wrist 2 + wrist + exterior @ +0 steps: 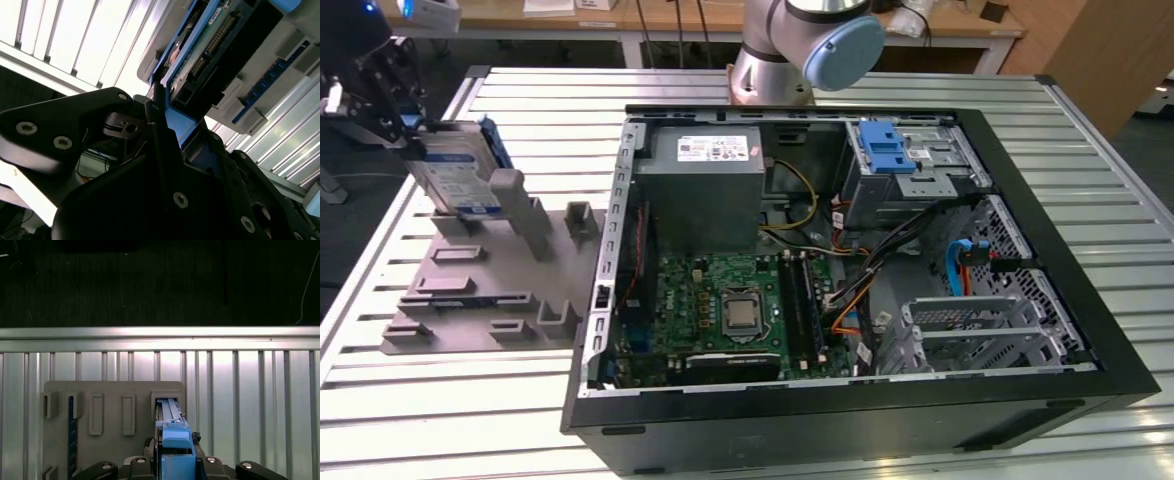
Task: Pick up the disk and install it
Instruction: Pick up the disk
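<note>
The disk (458, 170), a silver-grey drive with a white-and-blue label in a blue carrier, stands tilted on edge over the grey fixture (480, 290) at the exterior view's left. My gripper (416, 132) is at the disk's upper end, shut on it. In the first wrist view the carrier's blue edge (174, 440) runs between my black fingers (142, 462), and its far end meets a slot of the fixture (110, 415). The second wrist view looks along the disk's green circuit side (210, 40), with a dark finger (160, 135) pressed on the blue frame.
An open computer case (1067, 330) lies on the slatted metal table (440, 420). Inside it are a grey power supply (707, 170), a motherboard (734, 310), a drive bay with a blue latch (897, 150) and loose cables. The arm's base (787, 50) stands behind the case.
</note>
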You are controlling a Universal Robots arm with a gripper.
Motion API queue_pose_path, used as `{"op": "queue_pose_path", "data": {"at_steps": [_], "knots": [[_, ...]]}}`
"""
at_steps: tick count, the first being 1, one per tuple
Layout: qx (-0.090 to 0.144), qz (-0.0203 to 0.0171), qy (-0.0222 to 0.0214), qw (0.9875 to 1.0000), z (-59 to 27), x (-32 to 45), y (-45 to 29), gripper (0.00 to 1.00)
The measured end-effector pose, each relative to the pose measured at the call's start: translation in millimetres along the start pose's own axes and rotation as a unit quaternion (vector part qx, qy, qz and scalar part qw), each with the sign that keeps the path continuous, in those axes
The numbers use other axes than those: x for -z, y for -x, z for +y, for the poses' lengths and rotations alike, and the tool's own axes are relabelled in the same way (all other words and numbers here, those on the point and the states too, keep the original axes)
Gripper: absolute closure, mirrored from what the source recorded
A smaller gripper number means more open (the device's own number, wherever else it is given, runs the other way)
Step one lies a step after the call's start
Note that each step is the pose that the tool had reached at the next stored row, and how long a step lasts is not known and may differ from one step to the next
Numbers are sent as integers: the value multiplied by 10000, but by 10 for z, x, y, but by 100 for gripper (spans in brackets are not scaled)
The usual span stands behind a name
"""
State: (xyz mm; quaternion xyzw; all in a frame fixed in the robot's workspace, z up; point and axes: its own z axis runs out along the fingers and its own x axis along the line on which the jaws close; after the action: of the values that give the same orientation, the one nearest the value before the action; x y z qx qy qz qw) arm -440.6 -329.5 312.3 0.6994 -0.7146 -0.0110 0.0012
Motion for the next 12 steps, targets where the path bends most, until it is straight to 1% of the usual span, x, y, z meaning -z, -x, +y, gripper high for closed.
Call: {"op": "queue_pose_path", "data": {"at_steps": [12], "knots": [[0,0,0,10000,1,31,3,64]]}}
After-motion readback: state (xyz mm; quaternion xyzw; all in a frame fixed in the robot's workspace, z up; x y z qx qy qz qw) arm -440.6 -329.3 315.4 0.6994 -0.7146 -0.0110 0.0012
